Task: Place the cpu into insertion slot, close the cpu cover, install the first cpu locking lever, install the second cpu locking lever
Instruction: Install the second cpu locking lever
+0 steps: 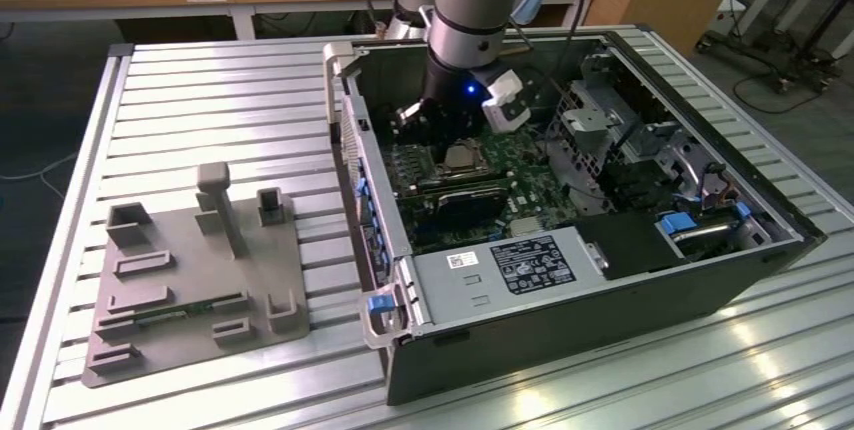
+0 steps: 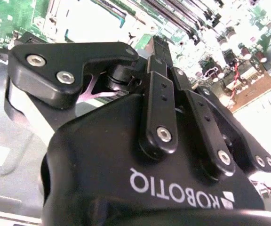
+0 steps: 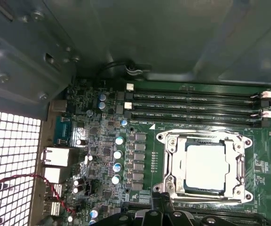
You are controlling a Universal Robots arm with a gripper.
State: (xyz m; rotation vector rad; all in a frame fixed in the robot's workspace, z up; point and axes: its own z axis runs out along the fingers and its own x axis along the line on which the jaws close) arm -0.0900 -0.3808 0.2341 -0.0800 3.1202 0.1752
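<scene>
Silvery-grey cpu [image 3: 206, 165] is sitting in the insertion slot [image 3: 169, 181], with the cpu cover [image 3: 242, 168] lying closed around it, inside an open black computer case [image 1: 587, 340]. Black gripper [image 1: 430, 122] is hanging inside the case just beside the slot; its jaws are shut. Case is resting on a ribbed metal table [image 1: 214, 100], a grey fixture tray [image 1: 187, 290] lying beside it.

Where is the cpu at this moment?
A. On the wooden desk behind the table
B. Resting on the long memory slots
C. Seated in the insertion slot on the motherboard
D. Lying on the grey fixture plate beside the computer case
C: in the first wrist view the silvery cpu sits inside the metal-rimmed insertion slot, with the cpu cover framing it.
</scene>
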